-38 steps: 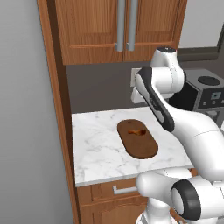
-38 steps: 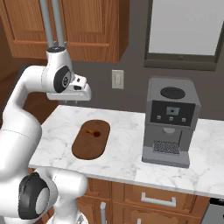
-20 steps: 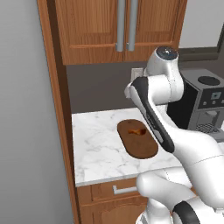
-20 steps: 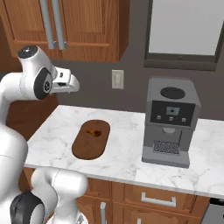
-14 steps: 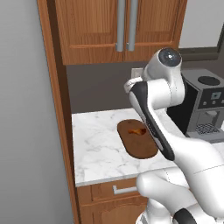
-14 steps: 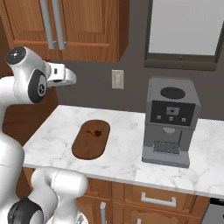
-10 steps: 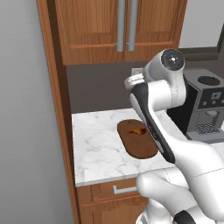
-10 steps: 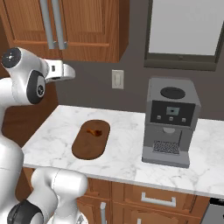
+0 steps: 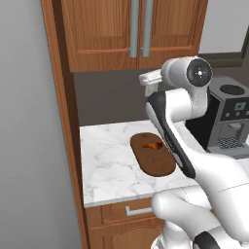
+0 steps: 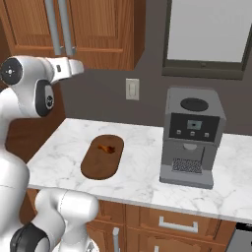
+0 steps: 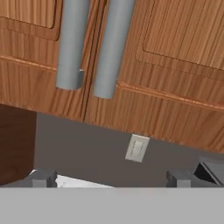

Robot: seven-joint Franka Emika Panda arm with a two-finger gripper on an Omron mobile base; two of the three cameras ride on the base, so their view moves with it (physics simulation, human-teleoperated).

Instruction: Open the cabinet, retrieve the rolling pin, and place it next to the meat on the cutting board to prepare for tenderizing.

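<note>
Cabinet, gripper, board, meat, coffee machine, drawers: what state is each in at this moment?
cabinet: both doors shut, handles side by side.
gripper: open, empty, raised below the cabinet handles, touching nothing.
cutting board: lying flat on the counter.
meat: resting on the board, toward its far end.
coffee machine: upright on the counter, nothing under its spout.
drawers: shut.
</note>
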